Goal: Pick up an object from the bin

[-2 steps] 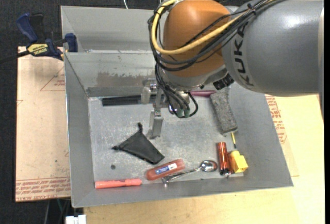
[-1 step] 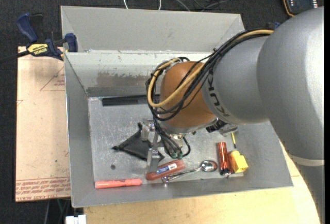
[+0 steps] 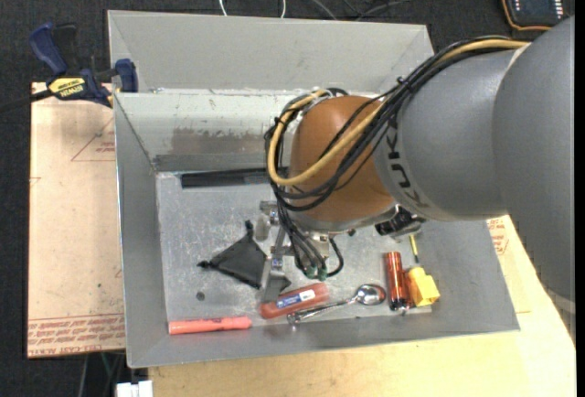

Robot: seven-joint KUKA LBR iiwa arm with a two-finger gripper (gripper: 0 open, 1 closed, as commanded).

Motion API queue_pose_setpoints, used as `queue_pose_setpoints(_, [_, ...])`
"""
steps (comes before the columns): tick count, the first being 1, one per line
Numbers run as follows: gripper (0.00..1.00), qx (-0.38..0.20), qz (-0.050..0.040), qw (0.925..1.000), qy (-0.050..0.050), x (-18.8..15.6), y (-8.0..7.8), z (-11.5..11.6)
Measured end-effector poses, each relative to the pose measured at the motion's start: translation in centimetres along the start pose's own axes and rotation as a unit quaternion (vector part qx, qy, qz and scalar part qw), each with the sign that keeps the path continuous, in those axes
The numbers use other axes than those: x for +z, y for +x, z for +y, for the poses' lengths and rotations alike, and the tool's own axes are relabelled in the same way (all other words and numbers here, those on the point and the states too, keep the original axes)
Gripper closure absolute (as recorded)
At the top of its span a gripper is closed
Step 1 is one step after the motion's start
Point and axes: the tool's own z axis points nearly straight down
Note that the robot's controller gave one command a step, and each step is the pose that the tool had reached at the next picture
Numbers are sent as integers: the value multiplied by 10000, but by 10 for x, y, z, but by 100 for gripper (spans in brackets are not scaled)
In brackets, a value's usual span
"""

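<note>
Tool (image 3: 277,273) down in bin (image 3: 139,230), between black triangular piece (image 3: 238,261) and red pen (image 3: 297,299). Can't tell if wide or narrow. Nothing lifted yet.

Free: bin floor (image 3: 195,219) L-ctr; front blocked w/ black wedge (image 3: 239,260), red marker (image 3: 210,325), spoon (image 3: 366,296).

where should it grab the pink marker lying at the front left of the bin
Mid-barrel of the pink marker, from straight above, closing across its thin width. It lies flat on the bin floor, touching nothing. Its right end nears the red pen, so the middle is probably freest.
</note>
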Motion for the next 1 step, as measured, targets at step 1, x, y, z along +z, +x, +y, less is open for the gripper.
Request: queue_pose_setpoints(1, [0, 244, 94, 9997, 32, 48, 1, 13])
